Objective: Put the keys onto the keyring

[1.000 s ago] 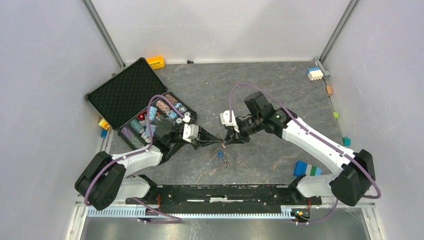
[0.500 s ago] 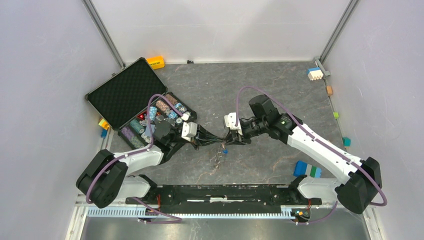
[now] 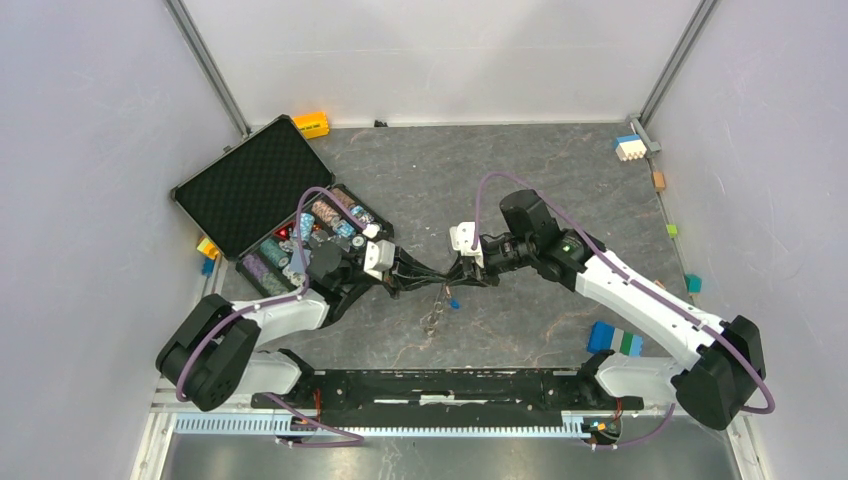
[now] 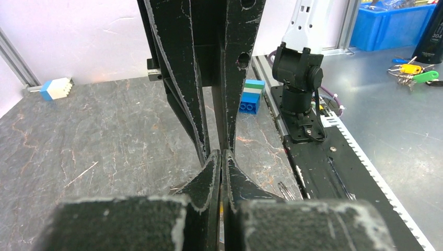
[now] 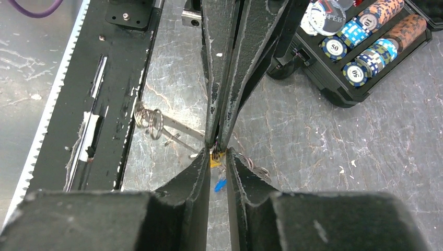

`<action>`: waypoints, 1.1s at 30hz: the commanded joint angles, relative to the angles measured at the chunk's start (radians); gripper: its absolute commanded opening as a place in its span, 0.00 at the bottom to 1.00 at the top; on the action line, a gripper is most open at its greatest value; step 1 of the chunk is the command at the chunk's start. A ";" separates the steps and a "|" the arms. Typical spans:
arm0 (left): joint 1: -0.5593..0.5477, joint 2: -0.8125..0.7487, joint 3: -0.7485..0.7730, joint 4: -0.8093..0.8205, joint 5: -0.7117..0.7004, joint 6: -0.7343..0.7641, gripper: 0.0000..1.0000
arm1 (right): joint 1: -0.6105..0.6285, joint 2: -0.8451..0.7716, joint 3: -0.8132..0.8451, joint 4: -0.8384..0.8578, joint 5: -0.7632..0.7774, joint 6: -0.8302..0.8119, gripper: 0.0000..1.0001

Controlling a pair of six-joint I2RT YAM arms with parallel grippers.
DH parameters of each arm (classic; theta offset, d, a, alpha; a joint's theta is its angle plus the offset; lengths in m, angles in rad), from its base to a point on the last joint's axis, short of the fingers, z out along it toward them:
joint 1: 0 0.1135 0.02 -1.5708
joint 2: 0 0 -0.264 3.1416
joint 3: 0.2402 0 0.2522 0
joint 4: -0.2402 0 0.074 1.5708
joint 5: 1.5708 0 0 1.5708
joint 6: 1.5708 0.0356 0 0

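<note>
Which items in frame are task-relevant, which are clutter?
Job: blue key, yellow key, keyring.
Lying about: poker chip case, poker chips, orange block, blue-white block, blue-green block.

The left hand [image 3: 430, 276] and the right hand [image 3: 458, 272] meet tip to tip above the middle of the surface [image 3: 520, 190], the keys [image 3: 453, 300] at the junction and the keyring [image 3: 433, 316] hanging below it. The case [image 3: 250, 185] lies open at the left behind the left arm [image 3: 270, 315], chips [image 3: 320, 215] in its near half; a block [image 3: 612, 338] lies near right beside the right arm [image 3: 640, 375] at its base.
</note>
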 commanded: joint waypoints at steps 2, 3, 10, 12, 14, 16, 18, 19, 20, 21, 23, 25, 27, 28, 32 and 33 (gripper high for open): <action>0.002 0.008 0.002 0.090 -0.023 -0.047 0.02 | 0.003 -0.022 -0.011 0.050 0.000 0.021 0.19; 0.002 0.008 0.002 0.091 -0.023 -0.046 0.02 | 0.003 -0.023 -0.011 0.052 0.002 0.023 0.17; 0.008 0.008 -0.002 0.101 -0.027 -0.054 0.02 | 0.002 -0.026 -0.025 0.057 0.019 0.030 0.11; 0.010 0.009 -0.002 0.103 -0.029 -0.056 0.02 | 0.003 -0.030 -0.028 0.061 0.021 0.031 0.11; 0.010 0.013 -0.003 0.107 -0.030 -0.058 0.02 | 0.002 -0.033 -0.028 0.066 0.019 0.036 0.08; 0.009 0.016 -0.002 0.111 -0.031 -0.062 0.02 | 0.001 -0.035 -0.027 0.067 0.019 0.036 0.02; 0.011 0.018 -0.003 0.110 -0.033 -0.062 0.02 | 0.002 -0.039 -0.028 0.071 0.024 0.035 0.00; 0.012 0.020 -0.003 0.109 -0.034 -0.061 0.02 | 0.001 -0.041 -0.028 0.071 0.025 0.035 0.00; 0.013 0.021 -0.005 0.108 -0.035 -0.060 0.02 | 0.001 -0.044 -0.026 0.067 0.029 0.031 0.00; 0.016 0.024 -0.003 0.107 -0.036 -0.058 0.02 | 0.003 -0.045 -0.024 0.064 0.034 0.029 0.00; 0.018 0.027 -0.002 0.100 -0.035 -0.051 0.02 | 0.002 -0.046 -0.013 0.052 0.055 0.024 0.00; 0.017 0.027 0.001 0.082 -0.029 -0.030 0.04 | 0.002 -0.043 0.004 0.024 0.079 0.012 0.00; 0.018 0.022 0.007 0.044 -0.025 0.002 0.11 | 0.002 -0.036 0.026 -0.012 0.096 -0.002 0.00; 0.018 0.014 0.013 0.007 -0.024 0.027 0.18 | 0.003 -0.030 0.040 -0.036 0.107 -0.011 0.00; 0.017 -0.042 0.056 -0.220 -0.031 0.166 0.40 | 0.014 0.007 0.096 -0.143 0.158 -0.050 0.00; 0.018 -0.058 0.071 -0.291 -0.035 0.219 0.46 | 0.017 0.014 0.109 -0.165 0.174 -0.055 0.00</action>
